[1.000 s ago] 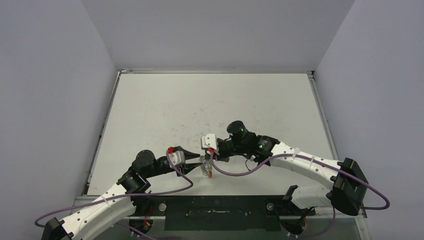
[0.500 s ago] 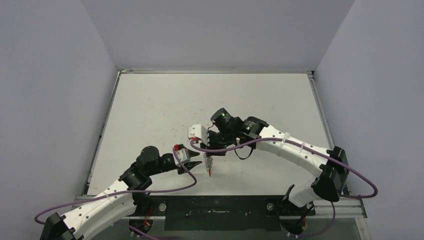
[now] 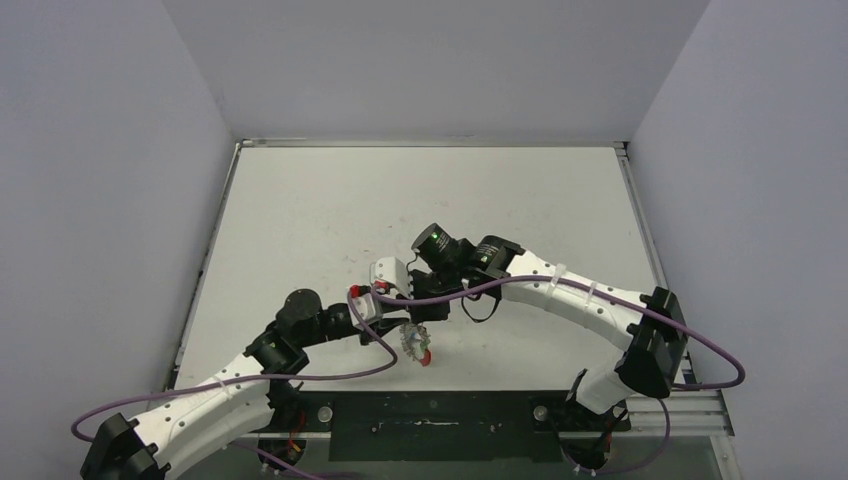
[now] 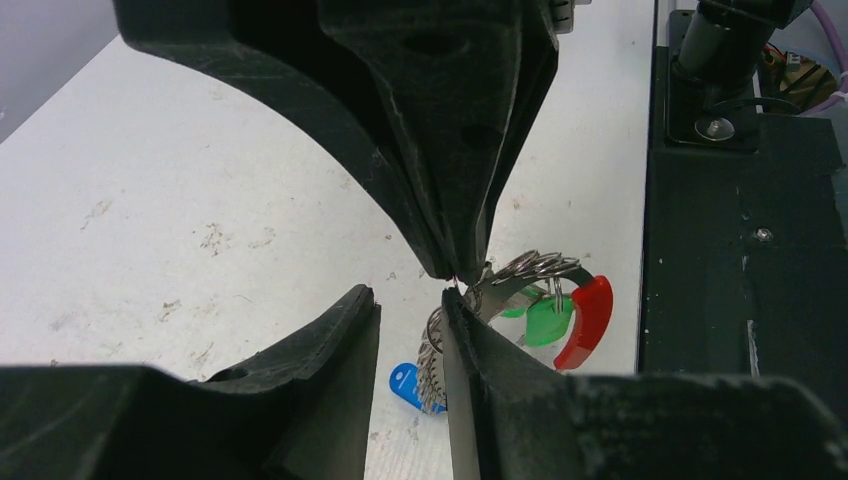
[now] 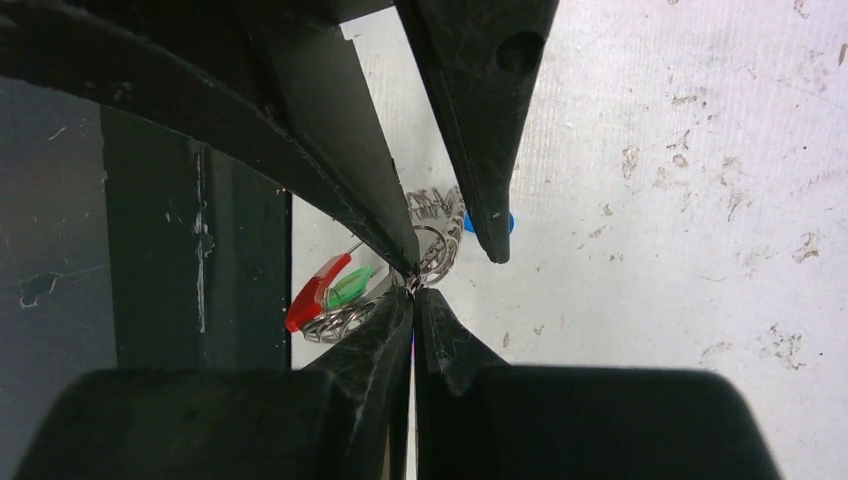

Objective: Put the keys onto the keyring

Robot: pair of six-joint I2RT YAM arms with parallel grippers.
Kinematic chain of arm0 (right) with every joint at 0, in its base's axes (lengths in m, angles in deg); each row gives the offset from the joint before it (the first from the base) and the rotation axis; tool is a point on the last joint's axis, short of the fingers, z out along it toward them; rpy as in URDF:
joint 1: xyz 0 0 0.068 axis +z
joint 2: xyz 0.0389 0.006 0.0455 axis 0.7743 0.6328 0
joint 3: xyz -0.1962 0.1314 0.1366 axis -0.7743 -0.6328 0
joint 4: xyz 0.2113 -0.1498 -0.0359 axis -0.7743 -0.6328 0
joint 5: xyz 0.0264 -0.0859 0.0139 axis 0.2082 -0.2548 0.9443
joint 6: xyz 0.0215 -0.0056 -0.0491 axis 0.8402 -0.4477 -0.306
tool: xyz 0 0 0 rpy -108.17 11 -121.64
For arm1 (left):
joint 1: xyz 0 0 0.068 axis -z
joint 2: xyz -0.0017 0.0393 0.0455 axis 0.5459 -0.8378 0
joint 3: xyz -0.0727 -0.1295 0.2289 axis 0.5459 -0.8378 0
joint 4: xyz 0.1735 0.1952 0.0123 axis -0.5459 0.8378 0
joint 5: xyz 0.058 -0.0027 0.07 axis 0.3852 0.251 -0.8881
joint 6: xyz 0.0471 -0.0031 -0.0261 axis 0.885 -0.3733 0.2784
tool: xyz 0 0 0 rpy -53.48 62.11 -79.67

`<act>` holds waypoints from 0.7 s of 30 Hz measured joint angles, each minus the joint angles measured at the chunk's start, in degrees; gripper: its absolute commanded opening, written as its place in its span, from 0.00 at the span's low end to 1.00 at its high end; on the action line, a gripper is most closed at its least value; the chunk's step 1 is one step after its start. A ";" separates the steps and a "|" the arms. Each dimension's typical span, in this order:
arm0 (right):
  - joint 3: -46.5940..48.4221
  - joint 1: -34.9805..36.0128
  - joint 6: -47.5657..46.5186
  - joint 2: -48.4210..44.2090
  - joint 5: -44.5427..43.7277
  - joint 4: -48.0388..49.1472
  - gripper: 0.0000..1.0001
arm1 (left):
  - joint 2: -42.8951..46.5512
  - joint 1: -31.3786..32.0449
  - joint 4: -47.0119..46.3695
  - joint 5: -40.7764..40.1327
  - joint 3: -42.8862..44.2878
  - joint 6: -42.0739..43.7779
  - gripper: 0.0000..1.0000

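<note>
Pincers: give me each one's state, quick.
Left pincer: open, fingers astride the keyring coil.
Right pincer: closed, pinching the keyring.

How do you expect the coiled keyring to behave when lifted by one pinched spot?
Probably floppy: the keyring is a thin spiral coil, so, pinched at one spot by the right gripper, it may sag or swing. Likely light: mostly open wire. The green key beside its red section could slide.

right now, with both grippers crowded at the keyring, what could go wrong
The right gripper pinches the keyring coil with only its very tips, so it may slip free. The left gripper straddles the same spot, so the fingertips might collide. The ring is close to the front edge of the table; dropped, it could fall off.
</note>
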 measured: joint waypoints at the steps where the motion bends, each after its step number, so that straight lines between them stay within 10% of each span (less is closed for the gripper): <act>1: 0.09 0.00 0.11 0.07 0.00 -0.09 0.00 | -0.17 0.00 -0.17 0.07 0.00 0.00 0.28; 21: 0.31 0.44 1.29 0.26 -1.81 -0.07 0.00 | 2.08 0.02 4.81 2.23 0.85 0.52 0.32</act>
